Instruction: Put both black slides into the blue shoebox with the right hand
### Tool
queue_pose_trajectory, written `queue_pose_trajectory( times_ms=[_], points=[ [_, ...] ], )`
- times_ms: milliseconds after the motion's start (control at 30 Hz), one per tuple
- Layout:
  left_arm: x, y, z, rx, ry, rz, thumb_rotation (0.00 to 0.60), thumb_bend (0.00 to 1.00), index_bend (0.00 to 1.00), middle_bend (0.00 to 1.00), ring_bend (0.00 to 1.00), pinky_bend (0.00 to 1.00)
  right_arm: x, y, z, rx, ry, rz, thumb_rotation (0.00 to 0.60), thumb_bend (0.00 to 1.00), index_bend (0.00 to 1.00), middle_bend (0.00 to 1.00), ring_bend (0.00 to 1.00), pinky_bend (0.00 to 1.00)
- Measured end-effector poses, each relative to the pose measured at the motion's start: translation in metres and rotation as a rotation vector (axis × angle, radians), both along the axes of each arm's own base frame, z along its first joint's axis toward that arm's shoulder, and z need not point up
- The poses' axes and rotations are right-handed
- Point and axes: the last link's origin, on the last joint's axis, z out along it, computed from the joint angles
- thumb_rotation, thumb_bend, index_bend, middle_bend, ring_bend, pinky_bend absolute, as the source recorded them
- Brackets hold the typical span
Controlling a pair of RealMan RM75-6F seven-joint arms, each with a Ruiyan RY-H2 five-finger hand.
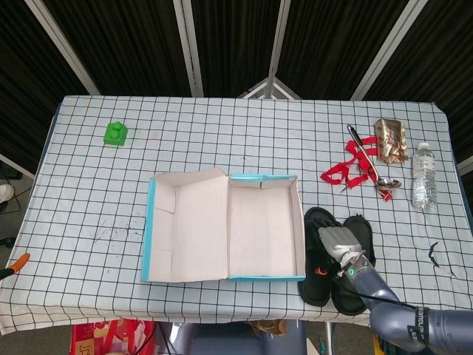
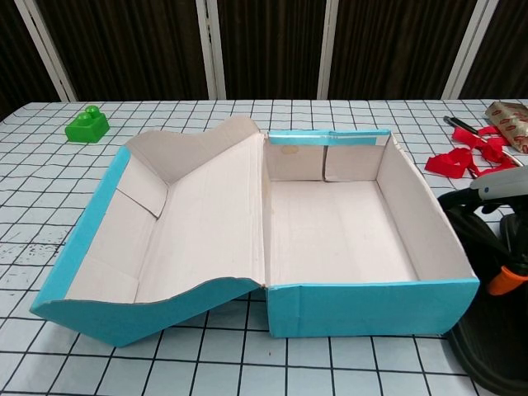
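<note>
- Step in hand: the first pickup is judged to be under way. The right hand point(image 1: 338, 242) is seen lowered onto the pair of black slides point(image 1: 336, 285), which lie side by side on the checked table point(image 1: 89, 192), just to the right of the blue shoebox point(image 1: 266, 277).
- Hand state: whether the fingers are closed around a strap cannot be told from either view; in the chest view only the edge of the hand point(image 2: 500, 188) is caught at the frame border.
- Shoebox: it is shown open, lid folded flat to the left, cavity empty; neither slide is inside.
- Orientation: the long axis of each slide runs from near edge to far edge of the table, parallel to the box's right wall; toes appear to point away from the robot.
- Next move: a firm grasp on one slide, a lift clear of the wall, and a shift leftward over the cavity are called for.
- Left hand: only just seen at the left edge of the head view.
</note>
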Motion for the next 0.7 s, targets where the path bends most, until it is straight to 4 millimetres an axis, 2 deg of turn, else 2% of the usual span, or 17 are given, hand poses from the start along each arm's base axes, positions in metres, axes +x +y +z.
queue_pose_trajectory(
  times_ms=[100,233,467,700],
  points=[
    [0.000,0.000,0.000,0.001,0.000,0.002,0.600,0.16,0.07,0.00,0.00,0.00,0.000,-0.002,-0.003,0.002,0.009,0.002,0.600,0.13,0.03,0.09,0.00,0.00],
    [0.000,0.000,0.000,0.001,0.000,0.001,0.600,0.16,0.08,0.00,0.00,0.00,0.000,-0.004,-0.006,-0.008,0.020,0.010,0.600,0.16,0.18,0.24,0.06,0.00],
    [0.000,0.000,0.000,0.002,0.000,0.004,0.600,0.16,0.07,0.00,0.00,0.00,-0.001,-0.007,-0.011,-0.067,0.026,0.047,0.600,0.33,0.34,0.35,0.14,0.00],
    [0.000,0.000,0.000,0.003,-0.001,0.004,0.600,0.16,0.07,0.00,0.00,0.00,-0.002,-0.007,-0.010,-0.102,-0.005,0.062,0.600,0.41,0.42,0.43,0.20,0.00]
  ],
)
